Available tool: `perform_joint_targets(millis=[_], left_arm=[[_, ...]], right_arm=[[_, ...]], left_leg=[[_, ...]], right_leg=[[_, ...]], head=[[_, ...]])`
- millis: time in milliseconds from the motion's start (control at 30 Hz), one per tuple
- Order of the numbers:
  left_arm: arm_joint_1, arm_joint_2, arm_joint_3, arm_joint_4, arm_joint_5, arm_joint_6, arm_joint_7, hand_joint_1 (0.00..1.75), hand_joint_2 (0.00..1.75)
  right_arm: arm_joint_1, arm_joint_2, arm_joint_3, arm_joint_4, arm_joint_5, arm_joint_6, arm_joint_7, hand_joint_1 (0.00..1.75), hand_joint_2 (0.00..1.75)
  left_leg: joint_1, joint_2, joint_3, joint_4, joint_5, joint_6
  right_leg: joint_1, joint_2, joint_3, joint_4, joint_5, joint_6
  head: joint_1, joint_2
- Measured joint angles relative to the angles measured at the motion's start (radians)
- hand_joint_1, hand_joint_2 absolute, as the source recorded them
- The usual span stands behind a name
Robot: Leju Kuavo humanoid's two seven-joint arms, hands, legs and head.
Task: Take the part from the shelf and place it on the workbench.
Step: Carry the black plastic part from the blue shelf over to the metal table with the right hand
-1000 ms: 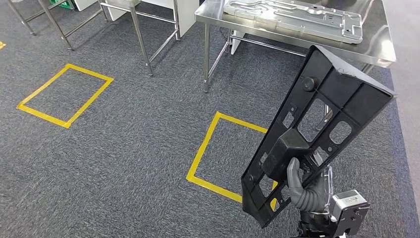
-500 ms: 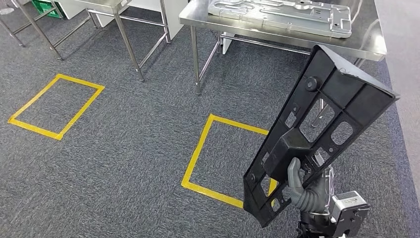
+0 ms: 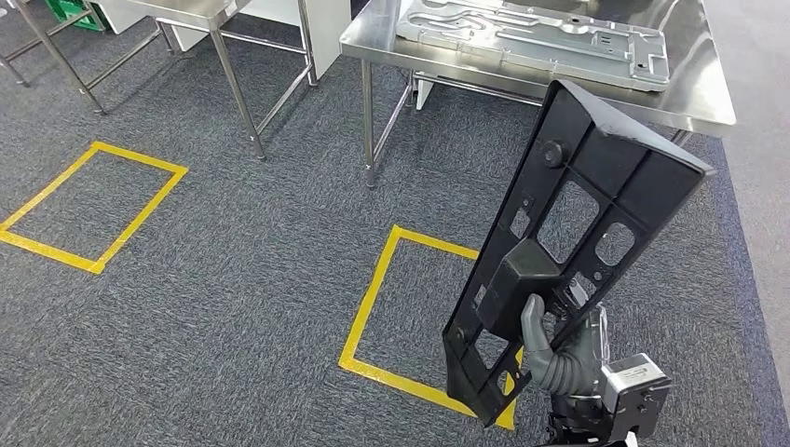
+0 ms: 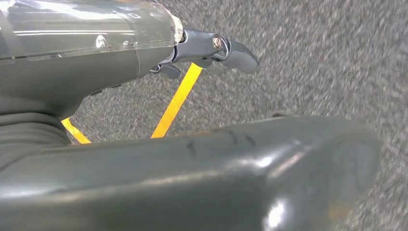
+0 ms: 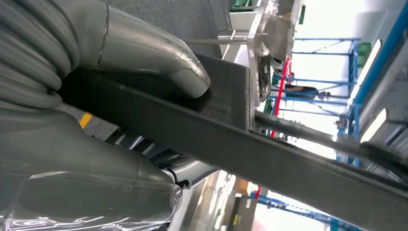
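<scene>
A long black plastic part (image 3: 568,251) with cut-out windows stands tilted, its upper end leaning toward the workbench. My right hand (image 3: 559,358) grips it near its lower end, low at the right of the head view. The right wrist view shows the thumb (image 5: 159,62) pressed on the part's (image 5: 269,154) raised block. The steel workbench (image 3: 694,102) stands ahead, beyond the part's top. My left hand (image 4: 96,62) hangs over the carpet, fingers apart, holding nothing.
A silver metal plate (image 3: 531,28) lies on the workbench. A yellow tape square (image 3: 410,307) marks the grey carpet in front of the bench, with another (image 3: 88,205) to the left. A second steel table's legs (image 3: 233,84) stand at the upper left.
The whole picture has shifted, so the camera has moved; the tape squares sit further left in view. The part stays in my right hand and now sits a little further left in the picture.
</scene>
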Motion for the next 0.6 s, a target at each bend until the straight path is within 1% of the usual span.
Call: perform_joint_targets(millis=[33, 67, 100, 133, 167, 200, 233, 267, 300, 333, 367, 400, 433, 467, 500, 533, 567, 600], left_arm=[[0.000, -0.001, 0.000, 0.000, 0.004, 0.004, 0.004, 0.00, 0.00], [0.002, -0.002, 0.001, 0.000, 0.009, 0.008, 0.007, 0.00, 0.00], [0.004, -0.003, 0.002, 0.000, 0.013, 0.012, 0.010, 0.00, 0.00], [0.005, -0.005, 0.002, 0.000, 0.016, 0.014, 0.012, 0.00, 0.00], [0.006, -0.008, 0.003, 0.000, 0.018, 0.017, 0.014, 0.00, 0.00], [0.005, -0.010, 0.003, 0.000, 0.019, 0.018, 0.015, 0.00, 0.00], [0.004, -0.011, 0.004, 0.000, 0.020, 0.019, 0.015, 0.00, 0.00], [0.004, -0.012, 0.004, 0.000, 0.020, 0.020, 0.016, 0.00, 0.00], [0.003, -0.013, 0.004, 0.000, 0.021, 0.021, 0.016, 0.00, 0.00], [0.002, -0.014, 0.004, 0.000, 0.023, 0.022, 0.017, 0.00, 0.00], [0.002, -0.014, 0.004, 0.000, 0.024, 0.024, 0.018, 0.00, 0.00], [0.001, -0.015, 0.004, 0.000, 0.026, 0.026, 0.019, 0.00, 0.00], [0.000, -0.015, 0.004, 0.000, 0.027, 0.029, 0.019, 0.00, 0.00], [-0.001, -0.016, 0.004, 0.000, 0.028, 0.032, 0.020, 0.00, 0.00], [-0.001, -0.017, 0.004, 0.000, 0.030, 0.035, 0.020, 0.00, 0.00], [0.000, -0.017, 0.004, 0.000, 0.031, 0.037, 0.020, 0.00, 0.00], [0.002, -0.018, 0.004, 0.000, 0.032, 0.038, 0.020, 0.00, 0.00], [0.004, -0.019, 0.004, 0.000, 0.033, 0.038, 0.020, 0.00, 0.00]], right_arm=[[-0.001, -0.002, 0.006, 0.003, 0.001, 0.000, 0.002, 1.75, 1.75], [-0.003, -0.005, 0.012, 0.006, -0.001, 0.000, 0.005, 1.75, 1.75], [-0.004, -0.008, 0.018, 0.010, -0.004, 0.000, 0.009, 1.75, 1.75], [-0.006, -0.010, 0.024, 0.012, -0.008, 0.000, 0.013, 1.75, 1.75], [-0.008, -0.012, 0.030, 0.014, -0.013, 0.000, 0.017, 1.75, 1.75], [-0.010, -0.014, 0.035, 0.016, -0.016, 0.000, 0.019, 1.75, 1.75], [-0.011, -0.015, 0.039, 0.018, -0.019, 0.000, 0.020, 1.75, 1.75], [-0.013, -0.016, 0.044, 0.019, -0.022, 0.000, 0.021, 1.75, 1.75], [-0.015, -0.018, 0.047, 0.021, -0.025, 0.001, 0.022, 1.75, 1.75], [-0.018, -0.019, 0.051, 0.021, -0.030, 0.001, 0.022, 1.75, 1.75], [-0.021, -0.020, 0.056, 0.021, -0.035, 0.001, 0.023, 1.75, 1.75], [-0.024, -0.021, 0.060, 0.021, -0.039, 0.001, 0.023, 1.75, 1.75], [-0.028, -0.022, 0.064, 0.021, -0.042, 0.001, 0.022, 1.75, 1.75], [-0.030, -0.022, 0.068, 0.022, -0.044, 0.001, 0.022, 1.75, 1.75], [-0.032, -0.023, 0.071, 0.023, -0.045, 0.001, 0.023, 1.75, 1.75], [-0.033, -0.023, 0.074, 0.024, -0.046, 0.001, 0.023, 1.75, 1.75], [-0.033, -0.023, 0.077, 0.026, -0.047, 0.001, 0.023, 1.75, 1.75], [-0.033, -0.023, 0.079, 0.027, -0.048, 0.001, 0.024, 1.75, 1.75]], left_leg=[[0.000, -0.001, 0.007, -0.001, -0.007, 0.000], [0.001, -0.001, 0.017, -0.001, -0.016, -0.002], [0.001, -0.002, 0.030, -0.001, -0.026, -0.004], [0.002, -0.003, 0.045, -0.001, -0.037, -0.007], [0.003, -0.003, 0.059, -0.001, -0.048, -0.011], [0.003, -0.002, 0.074, 0.000, -0.060, -0.016], [0.002, -0.001, 0.084, 0.000, -0.071, -0.022], [0.001, 0.001, 0.094, -0.002, -0.080, -0.029], [0.000, 0.004, 0.102, 0.000, -0.082, -0.037], [0.000, 0.007, 0.105, 0.007, -0.080, -0.044], [0.001, 0.009, 0.104, 0.025, -0.075, -0.050], [0.003, 0.009, 0.092, 0.059, -0.071, -0.053], [0.005, 0.009, 0.066, 0.107, -0.077, -0.056], [0.006, 0.008, 0.028, 0.167, -0.097, -0.057], [0.007, 0.007, -0.016, 0.228, -0.127, -0.059], [0.007, 0.007, -0.059, 0.278, -0.158, -0.061], [0.007, 0.007, -0.090, 0.303, -0.180, -0.062], [0.007, 0.006, -0.107, 0.298, -0.181, -0.061]], right_leg=[[-0.003, -0.001, -0.041, 0.045, -0.022, 0.005], [-0.005, -0.001, -0.069, 0.061, -0.030, 0.008], [-0.008, -0.002, -0.081, 0.047, -0.019, 0.010], [-0.010, -0.004, -0.079, 0.005, 0.013, 0.010], [-0.011, -0.007, -0.066, -0.058, 0.065, 0.009], [-0.010, -0.011, -0.055, -0.113, 0.110, 0.005], [-0.007, -0.017, -0.046, -0.153, 0.142, -0.002], [-0.003, -0.018, -0.042, -0.174, 0.160, -0.010], [0.000, -0.016, -0.040, -0.177, 0.157, -0.019], [0.001, -0.010, -0.032, -0.179, 0.154, -0.029], [0.000, -0.002, -0.022, -0.184, 0.152, -0.037], [-0.002, 0.003, -0.009, -0.188, 0.146, -0.046], [-0.001, 0.008, 0.003, -0.192, 0.140, -0.054], [-0.001, 0.013, 0.014, -0.195, 0.132, -0.060], [0.001, 0.020, 0.022, -0.195, 0.124, -0.065], [0.003, 0.029, 0.031, -0.195, 0.116, -0.067], [0.005, 0.039, 0.040, -0.195, 0.107, -0.067], [0.007, 0.050, 0.052, -0.195, 0.098, -0.067]], head=[[0.000, 0.000], [0.000, 0.000], [0.000, 0.000], [0.000, 0.000], [0.000, 0.000], [0.000, 0.000], [0.001, 0.000], [0.002, 0.000], [0.002, 0.000], [0.003, 0.000], [0.003, 0.000], [0.003, 0.000], [0.002, 0.000], [0.002, 0.000], [0.002, 0.000], [0.002, 0.000], [0.002, 0.000], [0.001, 0.000]])
